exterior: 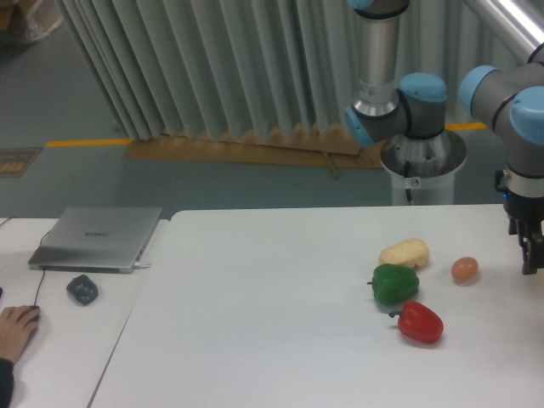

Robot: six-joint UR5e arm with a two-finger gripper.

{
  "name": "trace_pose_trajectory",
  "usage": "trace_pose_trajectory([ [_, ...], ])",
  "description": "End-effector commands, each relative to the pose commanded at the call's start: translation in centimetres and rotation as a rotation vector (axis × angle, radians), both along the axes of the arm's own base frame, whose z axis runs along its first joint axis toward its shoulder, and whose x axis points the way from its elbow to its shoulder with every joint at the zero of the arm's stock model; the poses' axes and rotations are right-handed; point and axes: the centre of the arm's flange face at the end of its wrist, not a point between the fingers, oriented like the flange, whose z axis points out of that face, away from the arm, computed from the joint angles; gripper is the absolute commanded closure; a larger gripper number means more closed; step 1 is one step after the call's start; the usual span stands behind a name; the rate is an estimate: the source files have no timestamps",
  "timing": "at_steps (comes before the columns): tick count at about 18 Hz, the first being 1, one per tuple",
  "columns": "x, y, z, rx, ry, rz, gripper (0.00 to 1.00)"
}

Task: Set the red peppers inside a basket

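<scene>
Surfaces: mostly smooth plastic and matt tabletop.
Red pepper [421, 322] and green pepper [395, 284] are looking glossy; table [255, 323] is showing matt white; laptop [98, 237] lid is reading as brushed metal.

White surface [272, 340]: red bell pepper [421, 322] lay at right front, stem pointing left, just beside a green bell pepper [395, 284] behind it. A pale yellow potato-like item [405, 252] sat behind the green one; a small orange-brown egg-like ball [464, 269] lay to the right. Gripper [532, 255] hung at the right edge, fingers partly cut off. Far left: closed laptop [98, 238], dark mouse [82, 290], a person's hand [15, 330].
</scene>
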Motion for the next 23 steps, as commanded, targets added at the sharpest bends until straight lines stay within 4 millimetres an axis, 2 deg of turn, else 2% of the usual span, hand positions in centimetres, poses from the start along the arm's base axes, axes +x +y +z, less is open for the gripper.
trace_pose_trajectory([
  [2, -0.9, -1.2, 0.1, 0.005, -0.002, -0.003, 0.00],
  [5, -0.4, -0.4, -0.1, 0.003, -0.006, -0.001, 0.00],
  [8, 1.0, 1.8, -0.8, 0.006, -0.007, 0.025, 0.00],
  [23, 1.2, 2.1, -0.6, 0.010, 0.000, 0.019, 0.00],
])
